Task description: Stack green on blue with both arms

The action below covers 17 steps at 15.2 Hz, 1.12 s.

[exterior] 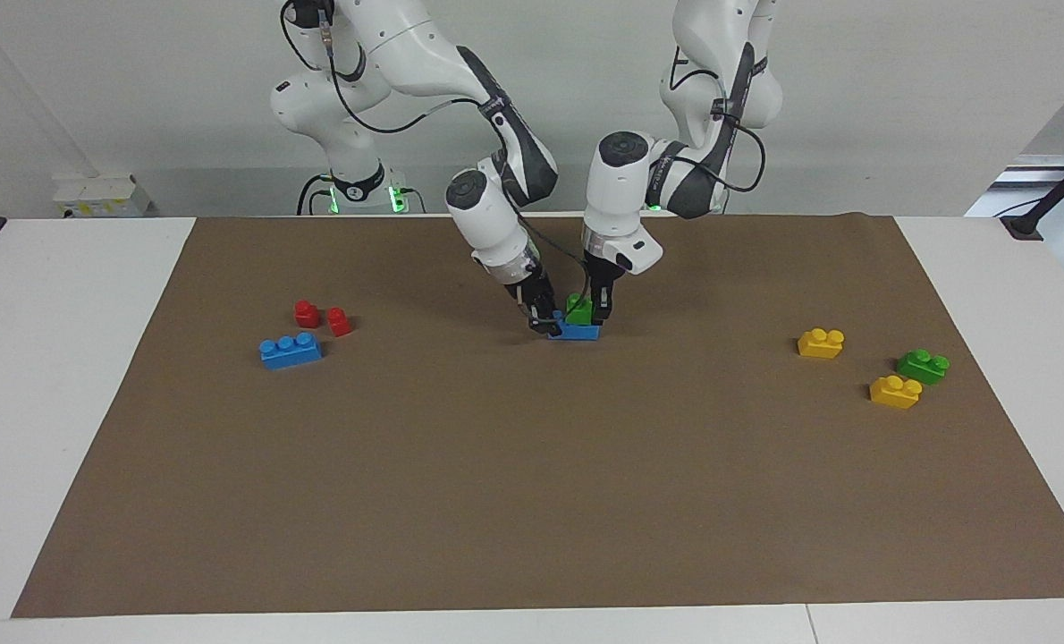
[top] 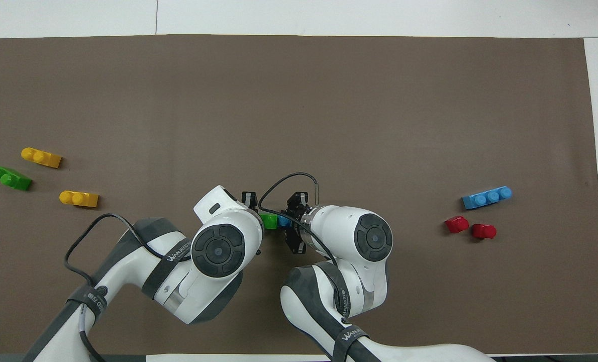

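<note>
A green brick (exterior: 578,309) sits on top of a blue brick (exterior: 577,333) on the brown mat (exterior: 532,501), in the middle of the table and near the robots. My left gripper (exterior: 597,313) is shut on the green brick from the left arm's side. My right gripper (exterior: 545,324) is shut on the blue brick's other end. The blue brick is low at the mat. In the overhead view only slivers of the green brick (top: 267,221) and the blue brick (top: 282,221) show between the two wrists.
A second blue brick (exterior: 291,350) and two red pieces (exterior: 307,313) (exterior: 339,321) lie toward the right arm's end. Two yellow bricks (exterior: 821,343) (exterior: 895,392) and a second green brick (exterior: 923,366) lie toward the left arm's end.
</note>
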Motion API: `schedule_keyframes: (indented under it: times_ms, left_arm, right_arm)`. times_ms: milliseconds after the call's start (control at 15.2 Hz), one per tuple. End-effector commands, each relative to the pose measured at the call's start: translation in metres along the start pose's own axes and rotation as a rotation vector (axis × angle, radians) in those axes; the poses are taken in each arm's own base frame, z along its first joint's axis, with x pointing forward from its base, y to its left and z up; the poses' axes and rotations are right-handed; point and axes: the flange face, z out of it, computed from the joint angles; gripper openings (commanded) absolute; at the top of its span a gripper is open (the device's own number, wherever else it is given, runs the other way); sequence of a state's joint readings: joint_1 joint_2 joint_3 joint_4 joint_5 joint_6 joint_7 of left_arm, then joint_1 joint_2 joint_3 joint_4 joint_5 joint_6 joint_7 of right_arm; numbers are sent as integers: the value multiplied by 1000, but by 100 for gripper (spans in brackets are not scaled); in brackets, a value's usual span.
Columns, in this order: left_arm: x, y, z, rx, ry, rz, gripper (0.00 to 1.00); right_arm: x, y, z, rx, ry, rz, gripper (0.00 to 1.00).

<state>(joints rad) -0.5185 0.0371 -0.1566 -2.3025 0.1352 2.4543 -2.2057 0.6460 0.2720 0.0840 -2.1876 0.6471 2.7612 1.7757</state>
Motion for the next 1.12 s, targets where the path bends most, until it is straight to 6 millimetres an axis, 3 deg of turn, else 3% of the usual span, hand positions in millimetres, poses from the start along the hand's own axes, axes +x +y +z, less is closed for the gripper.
schedule_keyframes:
  times_ms: [0, 329, 395, 526, 592, 658, 724, 1053]
  left_arm:
    - [-2, -1, -2, -16, 16, 11, 100]
    - [12, 8, -13, -22, 25, 58, 100]
    - [21, 14, -17, -22, 31, 58, 100]
    - [42, 25, -29, -22, 46, 77, 100]
    - [59, 32, -33, -28, 50, 76, 100]
    - [70, 39, -36, -25, 56, 81, 100]
    - [74, 44, -40, -21, 60, 108, 100]
    - [130, 69, -47, 8, 86, 201, 100]
  right_arm:
    - [12, 7, 6, 0, 7, -6, 0]
    - [12, 6, 5, 1, 7, -4, 0]
    - [11, 6, 5, -2, 5, -5, 7]
    - [11, 2, 3, -6, 2, 5, 64]
    - [9, 1, 2, -21, 0, 5, 81]
    - [5, -1, 0, -31, -5, 1, 90]
    - [4, -2, -1, -36, -8, 0, 97]
    - [30, -29, -24, -72, -14, 3, 97]
